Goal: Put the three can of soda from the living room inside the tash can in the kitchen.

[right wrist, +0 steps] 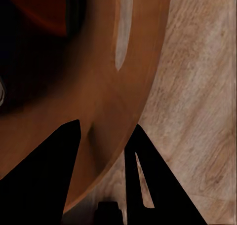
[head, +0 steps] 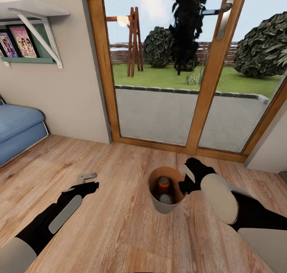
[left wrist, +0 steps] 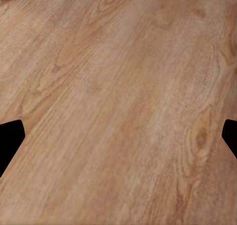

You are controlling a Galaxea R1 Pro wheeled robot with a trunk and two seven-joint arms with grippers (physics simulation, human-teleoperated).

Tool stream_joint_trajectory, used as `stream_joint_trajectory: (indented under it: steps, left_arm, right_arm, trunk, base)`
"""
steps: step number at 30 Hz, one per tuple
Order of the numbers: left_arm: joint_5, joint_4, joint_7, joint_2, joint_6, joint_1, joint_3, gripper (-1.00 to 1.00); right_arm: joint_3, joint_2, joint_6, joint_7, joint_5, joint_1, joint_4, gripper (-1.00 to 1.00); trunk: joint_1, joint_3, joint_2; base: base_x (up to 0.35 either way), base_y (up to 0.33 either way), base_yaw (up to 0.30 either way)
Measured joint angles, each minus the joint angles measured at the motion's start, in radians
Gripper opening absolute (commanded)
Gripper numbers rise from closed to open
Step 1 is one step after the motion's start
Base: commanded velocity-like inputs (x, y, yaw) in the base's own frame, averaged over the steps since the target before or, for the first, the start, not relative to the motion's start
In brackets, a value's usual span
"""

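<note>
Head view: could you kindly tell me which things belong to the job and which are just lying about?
Job: trash can, orange can and second can inside it, right gripper with jaws on its rim.
Lying about: blue sofa, wall shelf, glass doors.

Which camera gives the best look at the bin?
The head view: the whole bin stands on the wood floor, with cans visible inside and the right gripper at its rim. The right wrist view shows a close part of the wall and rim between the fingers. The left wrist view shows floor.

No legible text or labels anywhere.
</note>
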Motion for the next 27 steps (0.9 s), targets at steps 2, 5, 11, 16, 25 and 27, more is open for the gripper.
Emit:
stream_joint_trajectory:
  steps: [2, 5, 11, 16, 25, 27]
  left_arm:
    - [0.0, 0.0, -0.001, -0.001, -0.006, 0.0, 0.0, 1.0]
    - [-0.001, 0.0, -0.002, -0.002, -0.018, 0.0, -0.004, 1.0]
    - [-0.002, 0.0, -0.001, -0.003, -0.029, 0.0, -0.041, 1.0]
    - [-0.001, 0.001, -0.001, -0.003, -0.03, 0.0, -0.049, 1.0]
    - [-0.001, 0.002, -0.004, -0.004, -0.031, 0.0, -0.051, 1.0]
    - [-0.002, 0.003, -0.006, -0.004, -0.035, 0.0, -0.051, 1.0]
  right_arm:
    - [0.008, -0.004, 0.0, -0.001, 0.015, 0.0, 0.0, -1.0]
    - [0.006, -0.005, 0.0, -0.001, 0.01, 0.001, 0.0, -1.0]
    - [0.002, -0.005, 0.0, 0.002, -0.003, 0.011, 0.0, -1.0]
    - [0.005, -0.004, 0.0, 0.001, 0.005, 0.017, -0.001, -1.0]
    - [0.005, 0.001, 0.0, 0.008, 0.004, 0.021, 0.001, -1.0]
    - [0.004, 0.001, 0.0, 0.011, 0.001, 0.021, 0.001, -1.0]
  trunk:
    - [0.0, 0.0, 0.0]
    - [0.0, 0.0, 0.0]
    - [0.0, 0.0, 0.0]
    - [0.0, 0.0, 0.0]
    - [0.004, -0.031, -0.002]
    - [0.005, -0.039, -0.002]
  base:
    - [0.0, 0.0, 0.0]
    - [0.0, 0.0, 0.0]
    - [0.0, 0.0, 0.0]
    - [0.0, 0.0, 0.0]
    - [0.0, 0.0, 0.0]
    - [0.0, 0.0, 0.0]
